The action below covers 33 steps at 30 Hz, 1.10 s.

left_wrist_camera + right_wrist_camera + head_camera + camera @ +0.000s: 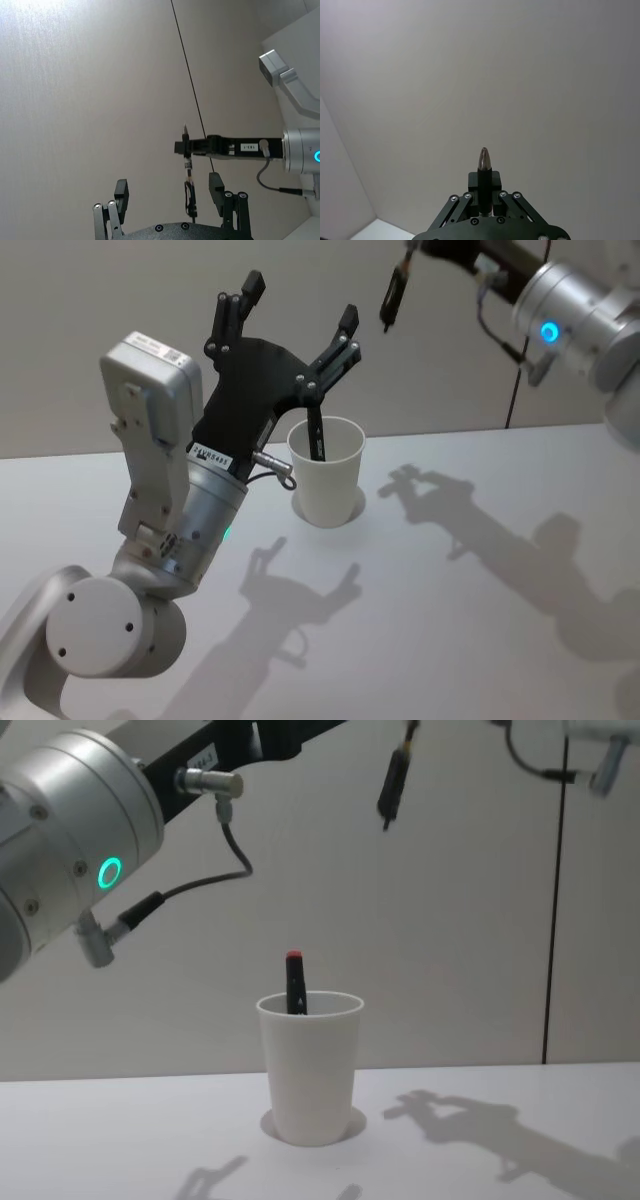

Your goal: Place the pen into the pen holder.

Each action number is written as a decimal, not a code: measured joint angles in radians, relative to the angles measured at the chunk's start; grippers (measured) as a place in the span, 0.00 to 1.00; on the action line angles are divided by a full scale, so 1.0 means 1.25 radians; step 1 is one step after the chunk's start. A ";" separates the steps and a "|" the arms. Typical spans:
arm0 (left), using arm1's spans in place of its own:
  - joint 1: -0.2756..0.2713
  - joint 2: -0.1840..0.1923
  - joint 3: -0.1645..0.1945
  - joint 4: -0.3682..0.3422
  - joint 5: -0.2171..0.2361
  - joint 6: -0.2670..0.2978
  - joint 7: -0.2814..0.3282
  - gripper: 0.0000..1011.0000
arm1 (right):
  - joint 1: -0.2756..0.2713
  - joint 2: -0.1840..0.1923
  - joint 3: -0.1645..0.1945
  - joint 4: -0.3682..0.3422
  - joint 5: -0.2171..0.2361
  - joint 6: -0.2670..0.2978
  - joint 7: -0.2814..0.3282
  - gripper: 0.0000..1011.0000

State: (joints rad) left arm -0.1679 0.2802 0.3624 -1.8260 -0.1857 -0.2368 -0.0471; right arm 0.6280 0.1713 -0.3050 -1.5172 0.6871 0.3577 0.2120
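One dark pen (295, 982) with a red cap stands upright in the white cup (310, 1065) mid-table. Left gripper (300, 310) hovers above it, fingers spread wide, holding nothing. Right gripper (484, 192), raised at far right, clamps another dark pen (393, 295).

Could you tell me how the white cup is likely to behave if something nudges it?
The cup looks thin and light, so a nudge would probably slide it. Tall and narrow-based, with the pen leaning on its rim, it may tip easily.

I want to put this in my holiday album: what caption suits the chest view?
A dark pen stands in a white cup, red cap up, while another pen hangs above.
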 joint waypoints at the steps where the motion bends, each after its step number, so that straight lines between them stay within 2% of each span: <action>1: 0.000 0.000 0.000 0.000 0.000 0.000 0.000 0.99 | 0.000 0.000 -0.003 0.001 -0.010 0.001 0.004 0.13; 2: 0.000 0.000 0.000 0.000 0.000 0.000 0.000 0.99 | -0.001 -0.001 -0.006 0.003 -0.015 0.002 0.006 0.13; 5: 0.000 0.000 0.000 0.000 0.000 0.000 0.000 0.99 | -0.003 -0.004 -0.022 0.013 -0.058 0.009 0.025 0.13; 6: 0.000 0.000 0.000 0.000 0.000 0.000 0.000 0.99 | -0.003 -0.004 -0.022 0.013 -0.058 0.009 0.025 0.13; 12: 0.000 0.000 0.000 0.000 0.000 0.000 0.000 0.99 | -0.005 -0.014 -0.054 0.038 -0.136 0.014 0.058 0.13; 13: 0.000 0.000 0.000 0.000 0.000 0.000 0.000 0.99 | -0.005 -0.014 -0.054 0.038 -0.136 0.014 0.058 0.13; 16: 0.000 0.000 0.000 0.000 0.000 0.000 0.000 0.99 | -0.004 -0.023 -0.076 0.062 -0.181 0.014 0.075 0.13; 22: 0.000 0.000 0.000 0.000 0.000 0.000 0.000 0.99 | 0.004 -0.043 -0.107 0.115 -0.247 0.001 0.098 0.13; 25: 0.000 0.000 0.000 0.000 0.000 0.000 0.000 0.99 | 0.011 -0.054 -0.121 0.148 -0.273 -0.008 0.105 0.13; 33: 0.000 0.000 0.000 0.000 0.000 0.000 0.000 0.99 | 0.034 -0.080 -0.141 0.221 -0.313 -0.034 0.116 0.13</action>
State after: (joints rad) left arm -0.1679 0.2802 0.3624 -1.8260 -0.1857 -0.2368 -0.0473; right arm 0.6703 0.0714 -0.4808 -1.2411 0.2964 0.3153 0.3574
